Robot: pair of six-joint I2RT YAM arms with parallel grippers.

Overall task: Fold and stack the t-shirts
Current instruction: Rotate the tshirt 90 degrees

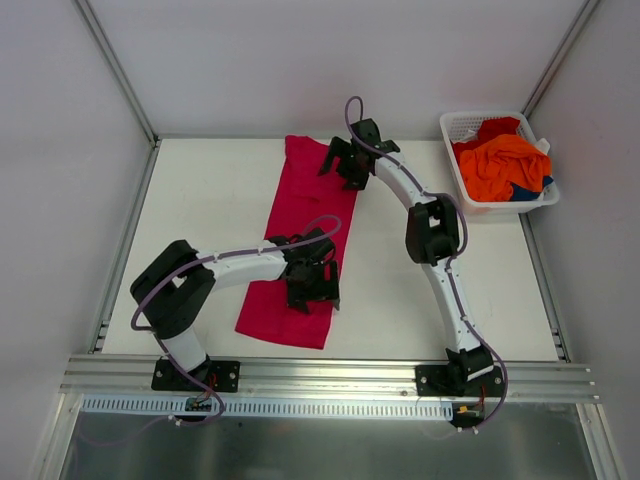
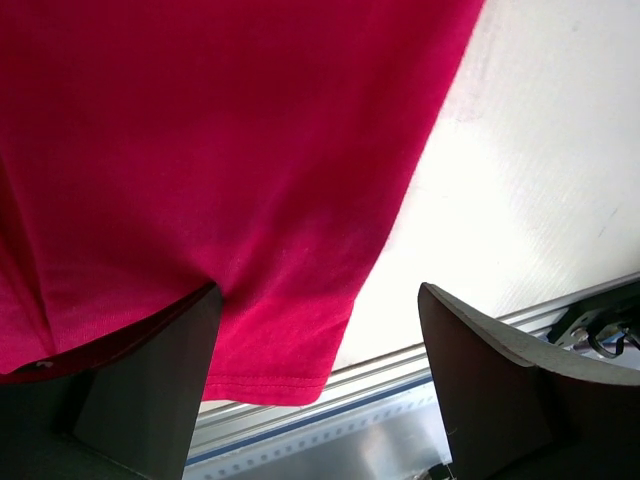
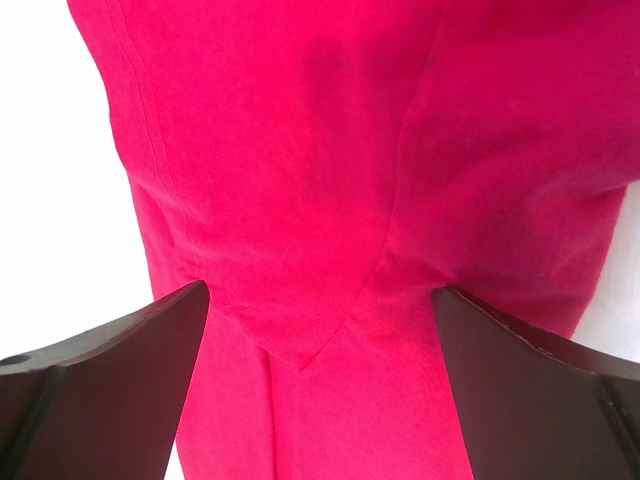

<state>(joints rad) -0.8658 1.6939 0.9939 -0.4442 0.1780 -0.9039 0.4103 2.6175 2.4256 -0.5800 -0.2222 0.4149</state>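
Bolted at the near edge of the white table point(image 1: 400, 290), the two arm bases sit lowest in the top view; beyond them a magenta t-shirt point(image 1: 300, 215) lies folded into a long strip running from near the front edge toward the back. Over its near part hangs the left gripper point(image 1: 312, 285), and the right gripper point(image 1: 345, 160) hangs over its far end. At the back right corner a white basket point(image 1: 455, 135) holds an orange t-shirt point(image 1: 505, 165) on top of red and blue cloth. Seen from the left wrist, the left gripper point(image 2: 320, 350) has its jaws spread wide, nothing between them but the magenta t-shirt point(image 2: 220, 150) hem corner and bare table point(image 2: 540, 170) below. Seen from the right wrist, the right gripper point(image 3: 320, 350) stands fully open above the magenta t-shirt point(image 3: 330, 180), straddling a folded seam.
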